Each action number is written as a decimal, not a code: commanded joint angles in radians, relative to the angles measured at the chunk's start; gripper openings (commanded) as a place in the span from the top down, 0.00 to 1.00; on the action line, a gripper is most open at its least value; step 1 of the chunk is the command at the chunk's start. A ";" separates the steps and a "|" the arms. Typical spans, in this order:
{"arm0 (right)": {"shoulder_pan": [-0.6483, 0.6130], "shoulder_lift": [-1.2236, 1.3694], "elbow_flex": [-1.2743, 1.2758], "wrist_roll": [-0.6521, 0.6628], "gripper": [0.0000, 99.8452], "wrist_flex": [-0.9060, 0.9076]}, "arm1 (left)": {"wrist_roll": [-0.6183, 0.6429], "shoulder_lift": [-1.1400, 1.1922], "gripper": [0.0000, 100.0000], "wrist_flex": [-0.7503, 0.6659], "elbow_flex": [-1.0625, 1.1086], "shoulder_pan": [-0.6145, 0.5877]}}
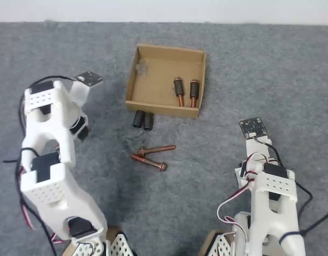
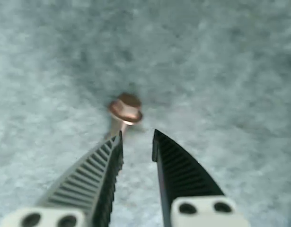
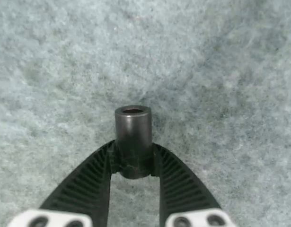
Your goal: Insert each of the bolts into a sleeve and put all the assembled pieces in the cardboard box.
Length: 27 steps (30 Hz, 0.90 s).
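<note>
At the table's middle: two loose bolts [image 1: 156, 149] lie close together on the grey table [image 1: 260, 64].
Spare sleeves: two black spare sleeves [image 1: 138, 118] lie side by side, just outside the front wall of the cardboard box [image 1: 158, 108].
Box contents: two assembled pieces [image 1: 179, 92] lie side by side inside.
Right tool: the right tool [image 3: 133, 149] is clamped on the held sleeve [image 3: 133, 137] near one end. The open bore at the other end stands clear of the fingers.
Left tool: the left tool [image 2: 137, 134] has its fingers narrowly parted, with bare table between them. The near bolt [image 2: 126, 108] shows its head just past the pale finger [image 2: 95, 175], and its shaft runs behind that fingertip. I cannot tell whether they touch.
Step in hand: probably getting a bolt gripped so it can go into the held sleeve.
Doing it well: centre the shaft between the fingers before closing. Grip close under the head so most of the shaft stays free. Bring the shaft in line with the bore and push straight along that line, with the sleeve kept steady.
Risk: an off-centre pinch could roll the bolt aside. A tilted approach could jam the tip on the sleeve's rim.
</note>
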 commanded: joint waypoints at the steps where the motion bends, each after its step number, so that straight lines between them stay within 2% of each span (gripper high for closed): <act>1: 0.008 -0.038 -0.005 0.005 0.99 -0.004 | -0.008 -0.078 0.90 -0.080 -0.001 0.005; 13: 0.008 -0.038 -0.005 0.008 0.99 -0.004 | -0.005 0.077 0.90 -0.218 -0.007 -0.002; 17: 0.007 -0.038 -0.005 0.009 0.99 -0.004 | -0.005 0.097 0.90 -0.221 -0.007 -0.021; 21: 0.007 -0.038 -0.005 0.009 0.99 -0.005 | -0.005 0.098 0.99 -0.206 -0.007 -0.020; 27: 0.007 -0.038 -0.005 0.006 0.99 -0.005 | 0.048 0.095 0.99 -0.068 -0.036 -0.014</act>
